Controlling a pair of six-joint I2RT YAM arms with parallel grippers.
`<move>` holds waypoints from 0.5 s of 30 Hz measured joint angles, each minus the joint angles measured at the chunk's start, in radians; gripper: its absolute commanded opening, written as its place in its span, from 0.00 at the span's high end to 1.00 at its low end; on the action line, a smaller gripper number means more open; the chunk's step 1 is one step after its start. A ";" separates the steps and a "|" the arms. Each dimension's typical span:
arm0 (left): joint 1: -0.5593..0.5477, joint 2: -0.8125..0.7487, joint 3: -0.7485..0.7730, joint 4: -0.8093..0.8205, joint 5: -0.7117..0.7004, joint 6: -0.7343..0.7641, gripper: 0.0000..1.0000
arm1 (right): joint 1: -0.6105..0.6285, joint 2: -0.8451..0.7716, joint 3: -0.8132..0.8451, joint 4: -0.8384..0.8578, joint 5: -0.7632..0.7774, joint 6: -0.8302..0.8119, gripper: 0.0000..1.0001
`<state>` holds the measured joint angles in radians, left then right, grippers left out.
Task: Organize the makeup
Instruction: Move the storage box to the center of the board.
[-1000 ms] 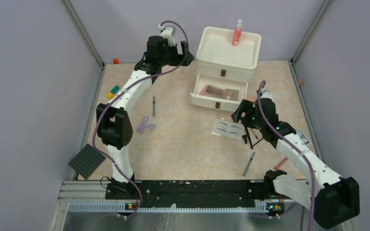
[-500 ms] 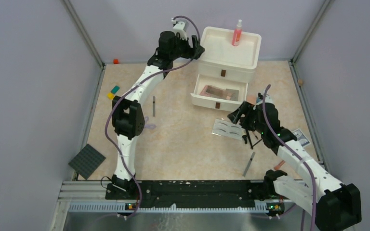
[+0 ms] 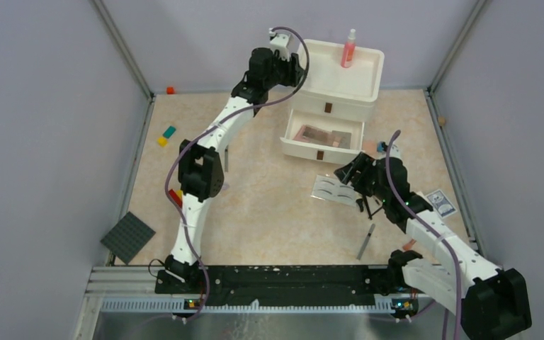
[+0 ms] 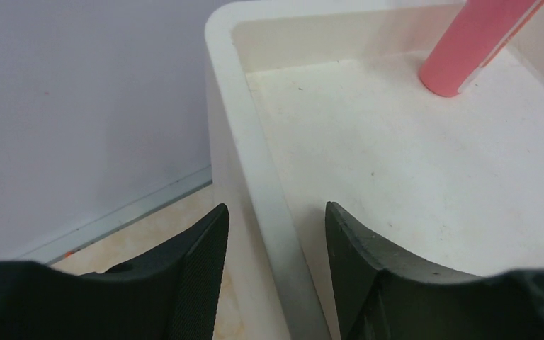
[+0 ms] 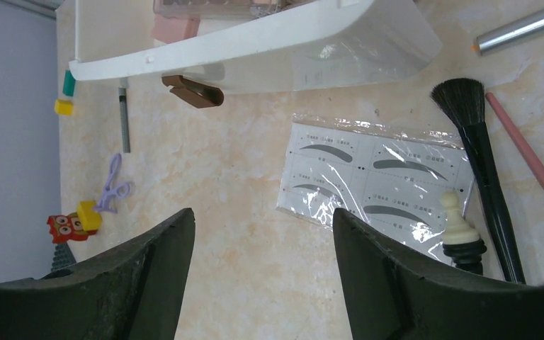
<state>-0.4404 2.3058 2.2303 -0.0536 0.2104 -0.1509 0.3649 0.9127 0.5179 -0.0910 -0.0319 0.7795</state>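
Makeup brush (image 5: 482, 177) and eyebrow card (image 5: 375, 173) lie beneath your right gripper (image 5: 262, 248), jaws wide, empty. Your left gripper (image 4: 273, 241), half parted, empty, straddles the tray rim (image 4: 255, 156) by the pink spray bottle (image 4: 467, 49).

1. I have my left arm (image 3: 209, 138) stretched far forward and raised, with the wrist directly behind the jaws.
2. My left gripper (image 4: 275, 212) has its jaws parted, and neither pad is pressing on anything.
3. My right arm (image 3: 435, 234) sits low and bent, its forearm angled inward behind the jaws.
4. My right gripper (image 5: 262, 216) tilts downward, with its jaws standing wide apart.
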 measured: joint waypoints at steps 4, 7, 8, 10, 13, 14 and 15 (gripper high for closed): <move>-0.014 0.024 0.046 -0.010 -0.050 0.034 0.75 | 0.000 -0.009 -0.001 0.004 0.003 0.007 0.30; -0.033 0.027 0.056 -0.014 -0.169 0.065 0.94 | 0.000 -0.034 -0.001 -0.001 0.009 0.007 0.30; -0.040 0.027 0.057 -0.017 -0.197 0.077 0.98 | 0.000 -0.043 -0.001 -0.002 0.012 0.007 0.30; -0.046 0.026 0.061 -0.034 -0.191 0.109 1.00 | 0.000 -0.066 -0.001 -0.006 0.026 0.007 0.30; -0.057 0.023 0.063 -0.045 -0.244 0.128 1.00 | 0.000 -0.078 -0.001 -0.008 0.040 0.007 0.30; -0.061 0.019 0.061 -0.052 -0.264 0.131 1.00 | 0.000 -0.080 -0.001 -0.008 0.043 0.007 0.30; -0.066 0.013 0.053 -0.055 -0.285 0.131 1.00 | 0.000 -0.080 -0.002 -0.009 0.046 0.007 0.30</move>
<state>-0.5064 2.3184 2.2833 -0.1089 -0.0750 -0.0196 0.3649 0.8330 0.5163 -0.0998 0.0139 0.7864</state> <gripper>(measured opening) 0.221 0.699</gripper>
